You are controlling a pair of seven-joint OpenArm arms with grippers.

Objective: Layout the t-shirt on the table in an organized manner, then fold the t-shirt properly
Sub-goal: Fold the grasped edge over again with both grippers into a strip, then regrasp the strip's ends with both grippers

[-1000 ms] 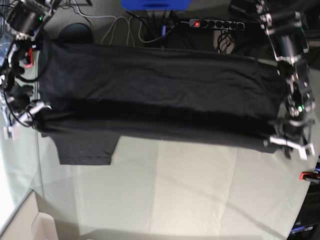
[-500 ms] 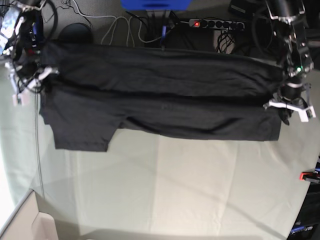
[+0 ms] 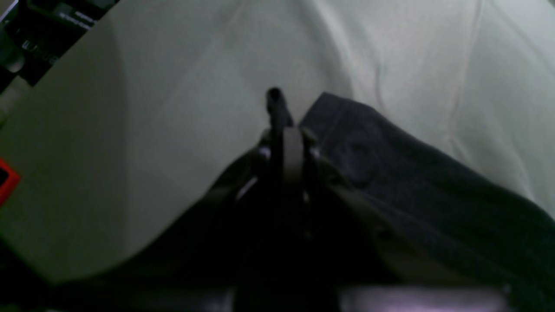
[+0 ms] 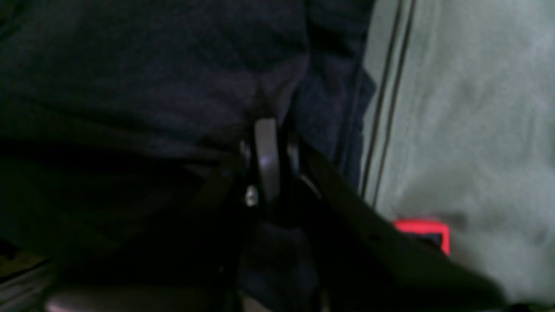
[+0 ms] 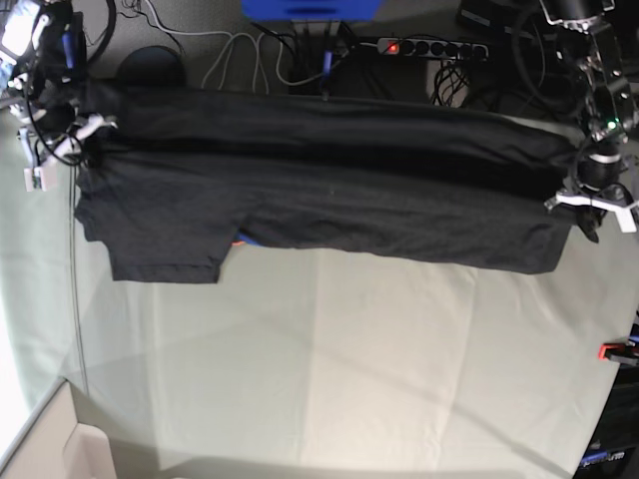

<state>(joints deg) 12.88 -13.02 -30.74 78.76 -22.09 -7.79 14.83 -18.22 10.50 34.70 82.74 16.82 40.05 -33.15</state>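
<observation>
The black t-shirt (image 5: 329,190) is stretched in a long band across the far side of the table (image 5: 349,369), doubled lengthwise, with one sleeve (image 5: 165,254) lying out at the near left. A speck of its coloured graphic (image 5: 243,239) peeks out beside that sleeve. My left gripper (image 5: 597,205) is shut on the t-shirt's right end. In the left wrist view the hem (image 3: 390,160) trails away from the left gripper (image 3: 277,108). My right gripper (image 5: 72,140) is shut on the left end, and dark cloth (image 4: 151,73) fills the view ahead of the right gripper (image 4: 269,130).
Behind the table lie a power strip (image 5: 429,47), loose cables (image 5: 250,60) and a blue box (image 5: 310,8). Red clamps sit at the right edge (image 5: 617,351) and near the right gripper (image 4: 420,232). A pale box (image 5: 60,444) stands at the near left corner.
Both grippers have carried the t-shirt's ends toward the far edge. The fold line has moved back with them, and the lower layer and the sleeve now lie further back on the table.
</observation>
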